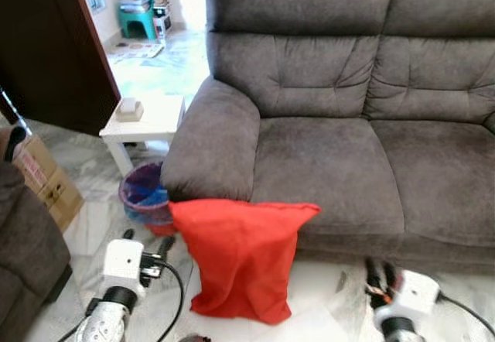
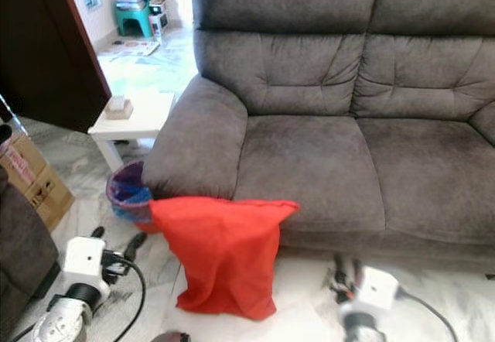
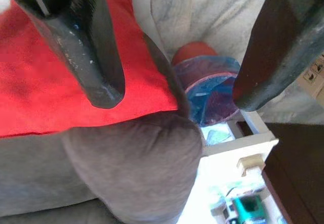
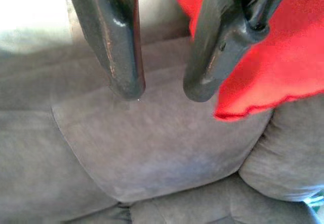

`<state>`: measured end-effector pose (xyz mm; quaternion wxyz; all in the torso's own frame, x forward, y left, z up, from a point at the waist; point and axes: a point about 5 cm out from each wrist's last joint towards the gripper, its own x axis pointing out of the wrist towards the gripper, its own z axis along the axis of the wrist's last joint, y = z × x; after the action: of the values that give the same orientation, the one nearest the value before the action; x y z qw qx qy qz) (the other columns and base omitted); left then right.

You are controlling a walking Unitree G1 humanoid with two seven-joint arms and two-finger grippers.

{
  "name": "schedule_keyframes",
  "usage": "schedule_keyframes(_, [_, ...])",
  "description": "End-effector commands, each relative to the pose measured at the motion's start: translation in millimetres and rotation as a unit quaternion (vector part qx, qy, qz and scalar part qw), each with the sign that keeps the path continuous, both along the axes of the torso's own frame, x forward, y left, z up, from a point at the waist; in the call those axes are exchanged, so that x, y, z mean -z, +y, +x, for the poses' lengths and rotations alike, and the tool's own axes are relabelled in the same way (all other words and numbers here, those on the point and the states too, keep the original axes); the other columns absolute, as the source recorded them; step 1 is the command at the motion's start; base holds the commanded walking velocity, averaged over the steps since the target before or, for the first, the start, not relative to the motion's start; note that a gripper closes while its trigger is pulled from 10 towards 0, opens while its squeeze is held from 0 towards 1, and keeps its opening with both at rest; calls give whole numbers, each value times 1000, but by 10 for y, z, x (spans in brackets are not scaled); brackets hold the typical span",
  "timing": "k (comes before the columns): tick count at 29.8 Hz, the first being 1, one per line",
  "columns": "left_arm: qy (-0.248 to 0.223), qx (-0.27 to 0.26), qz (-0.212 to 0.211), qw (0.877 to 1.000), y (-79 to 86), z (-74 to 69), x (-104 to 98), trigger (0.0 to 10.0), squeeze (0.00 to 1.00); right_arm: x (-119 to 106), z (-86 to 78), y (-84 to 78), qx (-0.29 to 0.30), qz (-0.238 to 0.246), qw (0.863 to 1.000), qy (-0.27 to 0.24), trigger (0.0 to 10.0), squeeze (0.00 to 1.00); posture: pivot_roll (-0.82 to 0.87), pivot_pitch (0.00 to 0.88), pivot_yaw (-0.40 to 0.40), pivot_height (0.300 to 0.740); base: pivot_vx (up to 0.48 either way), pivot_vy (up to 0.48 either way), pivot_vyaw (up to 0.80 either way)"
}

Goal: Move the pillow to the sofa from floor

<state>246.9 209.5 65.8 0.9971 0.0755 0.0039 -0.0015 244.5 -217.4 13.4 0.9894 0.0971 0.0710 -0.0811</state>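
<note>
Red fabric pillow point(image 1: 240, 257): stood on the pale marble floor point(image 1: 93, 195), upright and slumped, its top edge leaning against the front of the sofa point(image 1: 340, 148) just below the seat cushion, beside the near armrest. Not lifted, not held.

Grey suede-like sofa: two seat cushions, tufted back, rounded armrest on the robot's left.

Left end effector point(image 1: 145, 247): low over the floor, just to the left of the pillow, clear of it. In the left wrist view its two black fingers point(image 3: 86, 41) stood well apart, with the pillow's edge, the armrest and the bin seen between them.

Right end effector point(image 1: 377, 275): low in front of the sofa base, to the right of the pillow, apart from it. In the right wrist view its fingers point(image 4: 114, 41) stood apart with nothing between them, pointing at the seat cushion; a corner of the pillow lay beside one finger.

Blue and purple bin point(image 1: 145, 195): on the floor beside the armrest, just behind the pillow's left corner.

White low surface point(image 1: 151, 117): beyond the bin, carrying a small beige block point(image 1: 129, 110).

Cardboard box point(image 1: 42, 176): at the far left, on the floor.

Dark wooden door point(image 1: 54, 48): behind the surface.
</note>
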Motion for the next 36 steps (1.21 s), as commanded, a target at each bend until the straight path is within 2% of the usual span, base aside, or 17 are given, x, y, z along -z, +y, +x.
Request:
schedule_keyframes(1, [7,-12,4,1000,76,-27,12,10000,0,-22,65,124,-19,6,1000,-6,10000,0,-10,101,30,637,368,0,0])
schedule_keyframes(12, [7,-13,5,1000,84,-28,10,10000,0,-11,74,139,-22,6,1000,-3,10000,0,-8,102,30,637,351,0,0])
schedule_keyframes(14, [6,-18,17,1000,89,-33,10,10000,0,-8,77,136,-22,5,1000,-3,10000,0,-7,104,30,637,0,0,0])
schedule_keyframes(23, [8,-3,2,1000,61,-46,21,10000,0,-11,85,148,-27,0,1000,-3,10000,0,-7,110,34,637,0,0,0])
schedule_keyframes(33, [5,-6,7,1000,69,-44,15,10000,0,-16,93,150,-28,-3,1000,-4,10000,0,-8,107,33,637,0,0,0])
schedule_keyframes(36, [6,-6,13,1000,68,-44,15,10000,0,-35,102,150,-37,-22,999,-7,10000,0,-7,106,31,637,0,0,533])
